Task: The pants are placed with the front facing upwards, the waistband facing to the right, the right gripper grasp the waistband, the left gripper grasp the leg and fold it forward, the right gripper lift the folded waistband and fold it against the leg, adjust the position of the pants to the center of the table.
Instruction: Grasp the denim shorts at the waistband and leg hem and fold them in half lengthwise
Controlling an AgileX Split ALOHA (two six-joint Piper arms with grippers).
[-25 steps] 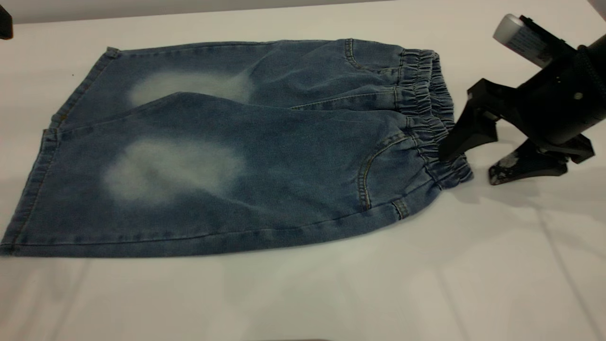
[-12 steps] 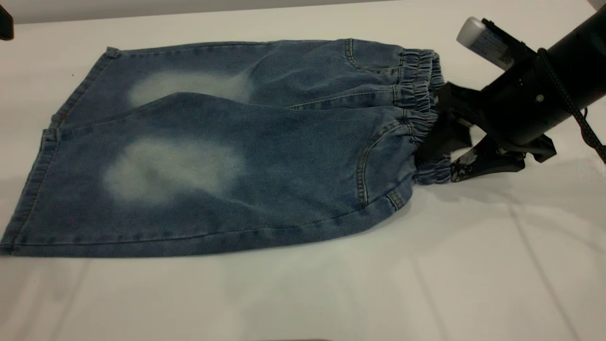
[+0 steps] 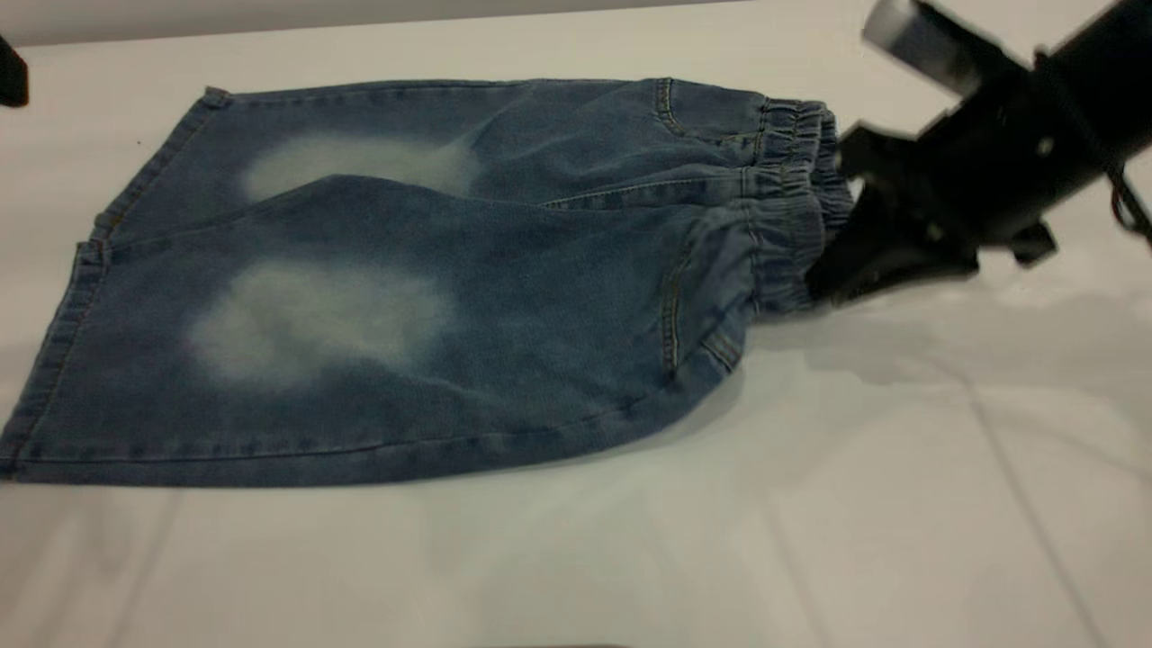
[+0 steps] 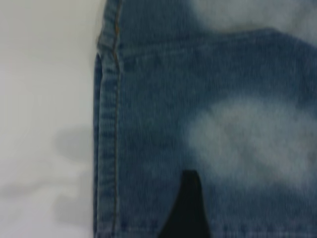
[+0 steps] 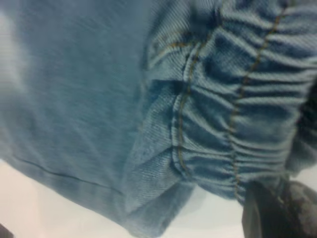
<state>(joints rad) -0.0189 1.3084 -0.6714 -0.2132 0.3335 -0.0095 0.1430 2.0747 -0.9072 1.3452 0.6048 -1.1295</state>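
Note:
The blue denim pants (image 3: pixel 432 279) lie flat on the white table (image 3: pixel 810 504), with the hems at the left and the waistband (image 3: pixel 792 193) at the right. My right gripper (image 3: pixel 823 279) is shut on the waistband's near end, which is bunched and raised a little off the table. In the right wrist view the puckered waistband (image 5: pixel 237 114) runs into the dark fingers (image 5: pixel 277 213). My left gripper (image 4: pixel 245 198) hovers open over the leg (image 4: pixel 237 139) with the large pale patch, near its stitched hem (image 4: pixel 106 148). One dark finger (image 4: pixel 185 210) shows there.
A dark bit of the left arm (image 3: pixel 11 72) sits at the far left edge. The right arm (image 3: pixel 1017 153) reaches in from the upper right. Bare white table lies in front of and to the right of the pants.
My right gripper moved left from beside the pants onto the waistband, shut on it and rose. The waistband's near corner was drawn in and lifted, puckering the denim beside it.

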